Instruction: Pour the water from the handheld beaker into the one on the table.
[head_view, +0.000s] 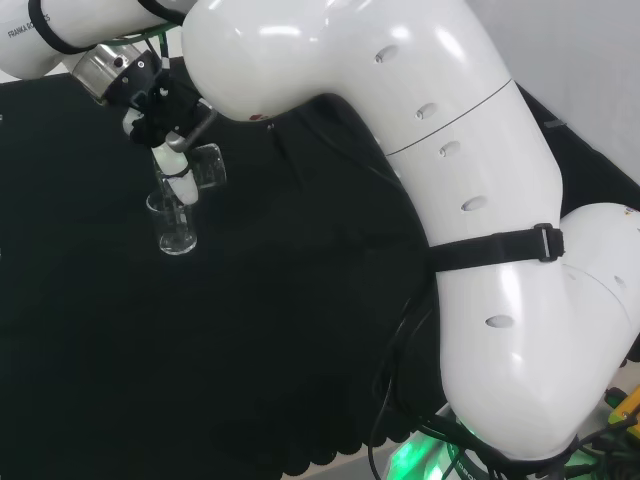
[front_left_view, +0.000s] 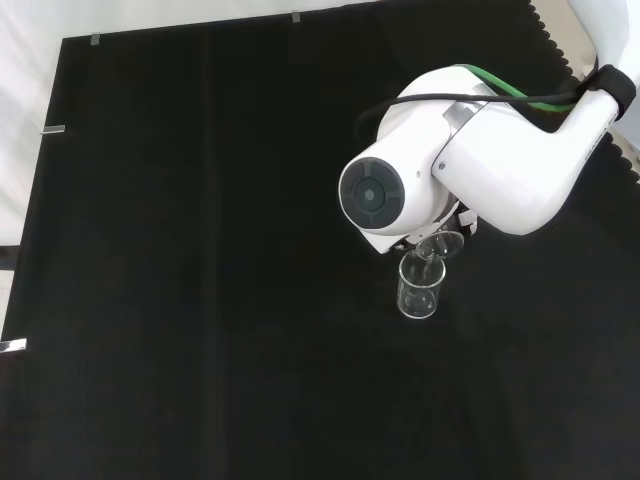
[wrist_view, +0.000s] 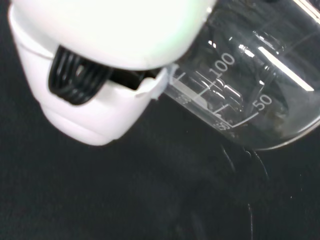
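Head view behind arm, front view overhead (both show beaker (head_view: 177, 226)), wrist close-up.

Clear glassware over matt black cloth, glossy white arm.

The tilted beaker (wrist_view: 250, 85) looks like smooth clear glass with white printed marks; the standing beaker (front_left_view: 418, 288) is equally clear and shiny. The table (front_left_view: 200, 300) wears matt black cloth. The arm link (head_view: 420, 150) is glossy white plastic; the robot hand (wrist_view: 95, 95) is smooth white with ribbed black inserts.

Tilted clear beaker (head_view: 205, 165) above upright beaker (head_view: 176, 225)
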